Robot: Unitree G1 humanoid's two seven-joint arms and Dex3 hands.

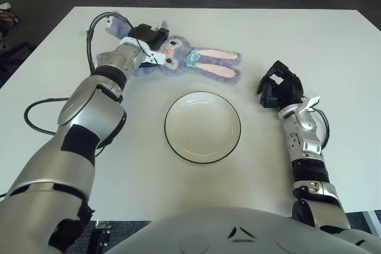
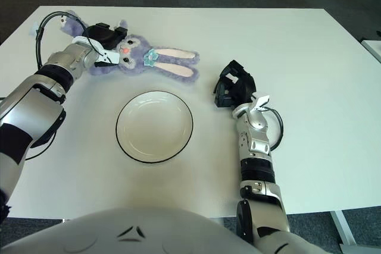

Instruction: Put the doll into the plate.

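A purple plush rabbit doll with long pink-lined ears lies at the back left of the white table. My left hand reaches over the doll's body, its dark fingers closed around it just left of the face. A white plate with a dark rim sits in the middle of the table, in front of the doll. My right hand shows to the right of the plate, fingers curled, holding nothing.
A black cable loops on the table by my left arm. The table's far edge runs just behind the doll, with dark floor beyond.
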